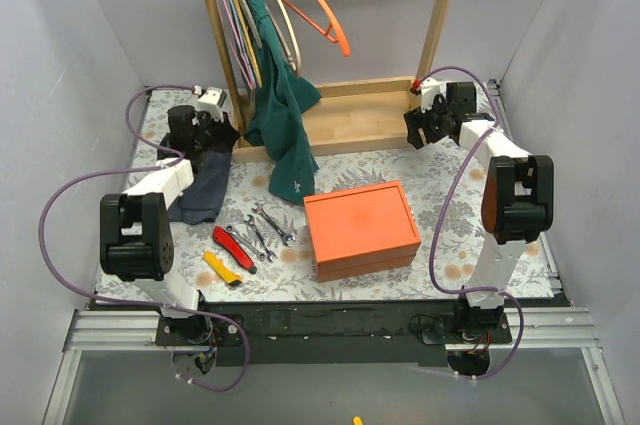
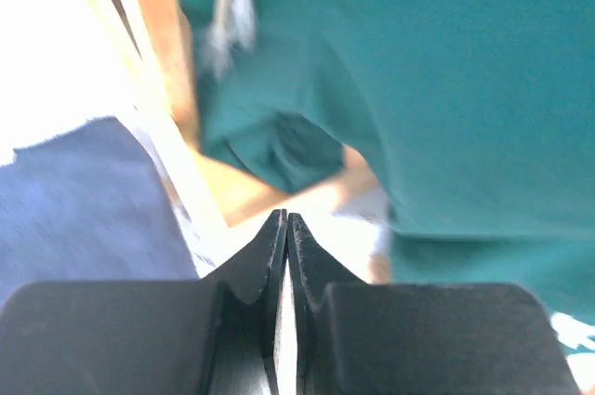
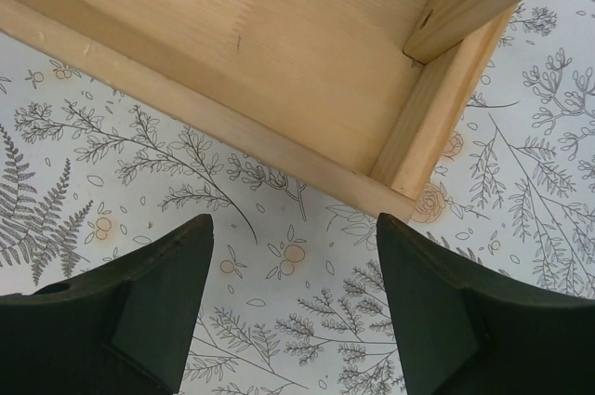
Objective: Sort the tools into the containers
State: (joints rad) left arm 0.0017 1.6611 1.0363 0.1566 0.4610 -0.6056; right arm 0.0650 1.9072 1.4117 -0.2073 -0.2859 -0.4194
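The orange box point(image 1: 361, 229) sits closed at the table's middle front; its clear drawers do not show. To its left lie red-and-black pliers point(image 1: 232, 246), a yellow-handled tool point(image 1: 221, 268) and several silver wrenches point(image 1: 268, 226). My left gripper point(image 1: 222, 135) is at the far left, over a dark blue cloth point(image 1: 203, 183); its jaws point(image 2: 286, 220) are shut with nothing between them. My right gripper point(image 1: 419, 128) is at the far right beside the wooden tray's corner point(image 3: 409, 192); its jaws point(image 3: 294, 232) are open and empty above the patterned table cover.
A clothes rack with a wooden tray base point(image 1: 352, 122) stands at the back, holding coloured hangers point(image 1: 316, 5) and a hanging green garment point(image 1: 280, 105), which also fills the left wrist view point(image 2: 437, 79). Grey walls close in both sides.
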